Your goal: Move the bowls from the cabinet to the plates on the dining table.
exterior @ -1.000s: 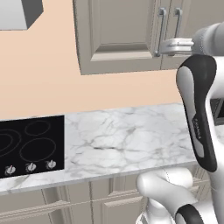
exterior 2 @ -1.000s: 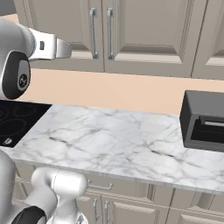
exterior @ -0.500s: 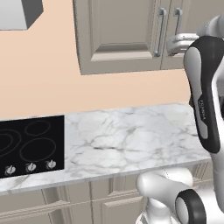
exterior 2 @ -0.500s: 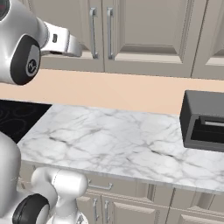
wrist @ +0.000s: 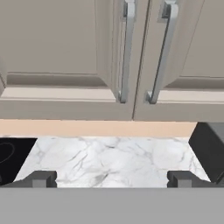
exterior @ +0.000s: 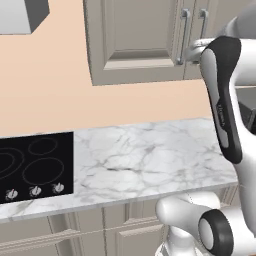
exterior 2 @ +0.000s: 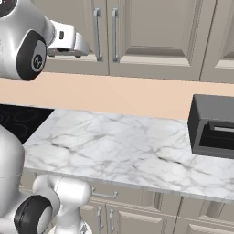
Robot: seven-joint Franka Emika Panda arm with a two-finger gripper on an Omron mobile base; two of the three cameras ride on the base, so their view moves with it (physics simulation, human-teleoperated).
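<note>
I see my arm (exterior: pixel 227 105) rising from the white base at about five o'clock in the left base view, its long forearm link standing nearly upright with the dark joint cover facing the camera. At the top it bends over and the hand reaches away toward ten o'clock. In the right base view the big dark elbow joint sits at ten o'clock and the white wrist (exterior 2: pixel 66 41) juts out level toward three o'clock. My gripper (wrist: pixel 111 179) has its jaws spread as wide as they go; in the hand view the two dark fingertips (wrist: pixel 40 178) stand far apart at seven and five o'clock, with nothing between them.
</note>
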